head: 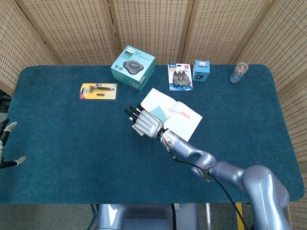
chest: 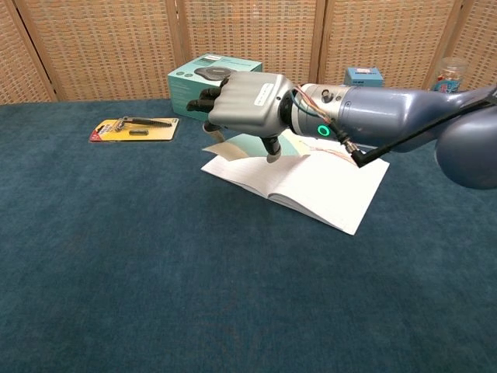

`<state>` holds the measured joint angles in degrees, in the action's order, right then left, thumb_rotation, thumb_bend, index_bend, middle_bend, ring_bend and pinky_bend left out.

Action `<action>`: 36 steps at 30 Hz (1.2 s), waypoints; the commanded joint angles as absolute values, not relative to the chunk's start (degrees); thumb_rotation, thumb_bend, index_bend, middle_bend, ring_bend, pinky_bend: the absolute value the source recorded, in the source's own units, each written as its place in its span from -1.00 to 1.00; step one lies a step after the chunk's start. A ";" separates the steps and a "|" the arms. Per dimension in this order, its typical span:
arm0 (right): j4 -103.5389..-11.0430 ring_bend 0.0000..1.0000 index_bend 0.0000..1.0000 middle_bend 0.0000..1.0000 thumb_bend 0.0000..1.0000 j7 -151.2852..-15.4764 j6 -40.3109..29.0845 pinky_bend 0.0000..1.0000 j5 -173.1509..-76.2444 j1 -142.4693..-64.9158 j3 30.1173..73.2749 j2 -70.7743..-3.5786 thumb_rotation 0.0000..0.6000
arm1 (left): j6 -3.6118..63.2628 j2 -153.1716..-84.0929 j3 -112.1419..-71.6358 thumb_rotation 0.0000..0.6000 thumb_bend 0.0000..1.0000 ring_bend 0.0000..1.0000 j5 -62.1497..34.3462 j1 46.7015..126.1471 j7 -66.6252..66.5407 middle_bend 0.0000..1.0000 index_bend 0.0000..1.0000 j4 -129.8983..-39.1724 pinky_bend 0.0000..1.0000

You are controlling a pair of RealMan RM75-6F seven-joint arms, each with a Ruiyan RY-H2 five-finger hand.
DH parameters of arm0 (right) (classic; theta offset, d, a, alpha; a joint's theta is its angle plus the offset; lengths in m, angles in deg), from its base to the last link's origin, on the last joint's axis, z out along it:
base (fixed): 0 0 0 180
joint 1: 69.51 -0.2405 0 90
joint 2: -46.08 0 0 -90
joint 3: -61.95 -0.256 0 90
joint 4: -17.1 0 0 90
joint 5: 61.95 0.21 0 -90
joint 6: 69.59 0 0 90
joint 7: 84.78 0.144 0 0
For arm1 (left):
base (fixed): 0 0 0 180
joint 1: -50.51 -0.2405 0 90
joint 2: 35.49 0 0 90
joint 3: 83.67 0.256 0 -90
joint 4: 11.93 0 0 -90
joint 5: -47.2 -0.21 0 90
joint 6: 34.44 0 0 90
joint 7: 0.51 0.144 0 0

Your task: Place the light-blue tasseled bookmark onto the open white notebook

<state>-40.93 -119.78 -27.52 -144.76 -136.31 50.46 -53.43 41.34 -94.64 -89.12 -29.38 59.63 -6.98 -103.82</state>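
The open white notebook lies at the table's middle. My right hand hovers low over its left page, fingers curled, and appears to pinch one end of the light-blue bookmark. The strip trails from under the hand across the left page. Its pink tassel lies flat on the right page. The held end sticks out to the left of the hand. My left hand shows only at the left edge of the head view, fingers apart, holding nothing.
A teal box stands just behind the notebook. A yellow razor pack lies to the left. A blister pack, a small blue box and a bottle line the back edge.
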 commanded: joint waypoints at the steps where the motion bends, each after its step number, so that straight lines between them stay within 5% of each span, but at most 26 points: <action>1: -40.51 -1.00 -1.00 -1.00 -1.00 -121.76 -27.24 -0.63 -142.76 -136.22 49.52 -53.84 1.00 | 41.45 -94.60 -89.10 1.00 -1.00 -1.00 -29.48 59.58 -7.04 -1.00 -1.00 -103.85 -1.00; 11: -47.59 -1.00 -1.00 -1.00 -0.96 -123.07 -23.64 -0.63 -140.02 -133.19 49.33 -49.14 1.00 | 42.05 -94.37 -88.82 1.00 -1.00 -1.00 -30.29 59.28 -7.60 -1.00 -1.00 -103.99 -1.00; 14: -53.43 -1.00 -0.97 -1.00 -0.21 -115.74 -24.52 -0.63 -136.32 -131.17 47.95 -47.28 1.00 | 42.13 -94.34 -88.73 1.00 -1.00 -1.00 -30.54 59.24 -7.79 -1.00 -1.00 -104.01 -1.00; 16: -57.09 -1.00 -0.92 -0.99 0.66 -110.76 -26.42 -0.63 -133.65 -130.32 47.05 -45.65 1.00 | 42.11 -94.31 -88.63 1.00 -1.00 -1.00 -30.76 59.26 -7.84 -1.00 -1.00 -104.02 -1.00; 18: -60.82 -1.00 -0.90 -0.97 0.98 -105.68 -29.39 -0.63 -128.99 -129.64 45.62 -44.01 1.00 | 42.00 -94.28 -88.49 1.00 -1.00 -1.00 -31.02 59.31 -7.89 -1.00 -1.00 -104.06 -1.00; 25: -62.99 -1.00 -0.87 -0.96 1.00 -102.89 -34.27 -0.63 -121.23 -130.99 46.25 -43.46 1.00 | 41.98 -94.26 -88.47 1.00 -1.00 -1.00 -31.19 59.42 -7.87 -1.00 -1.00 -104.17 -1.00; 36: -50.68 -1.00 -0.86 -0.95 1.00 -107.30 -34.84 -0.63 -115.51 -135.61 49.74 -52.72 1.00 | 41.01 -94.29 -88.90 1.00 -1.00 -1.00 -29.87 59.76 -8.44 -1.00 -1.00 -103.79 -1.00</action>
<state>-52.88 -106.33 -35.10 -116.40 -134.63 48.92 -50.83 41.11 -94.27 -88.84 -29.97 59.71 -8.38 -103.86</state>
